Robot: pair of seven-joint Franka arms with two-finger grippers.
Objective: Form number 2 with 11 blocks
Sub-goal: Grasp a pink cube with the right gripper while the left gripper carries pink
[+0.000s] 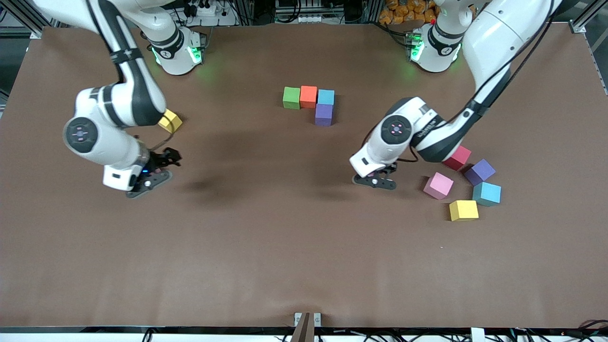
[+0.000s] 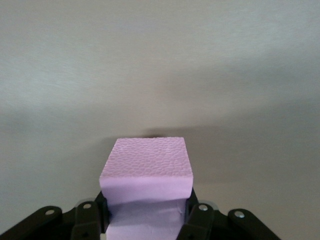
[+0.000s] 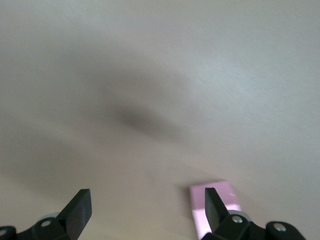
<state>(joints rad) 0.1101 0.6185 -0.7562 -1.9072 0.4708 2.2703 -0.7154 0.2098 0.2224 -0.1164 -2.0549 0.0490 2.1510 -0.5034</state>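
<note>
Left gripper [image 2: 145, 220] closed on a pink block [image 2: 146, 172], low over the table [image 1: 266, 247] toward its left-arm end. Right gripper [image 3: 145, 210] spread wide, holding nothing, moving near the right-arm edge.

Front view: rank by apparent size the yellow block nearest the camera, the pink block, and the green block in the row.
1. yellow block and pink block: they look about alike, so not ranked.
2. green block: smallest, likely only because it lies farther from the camera.

Pebbly matte foam block [image 2: 146, 162]; smooth matte brown table [image 1: 266, 247].
</note>
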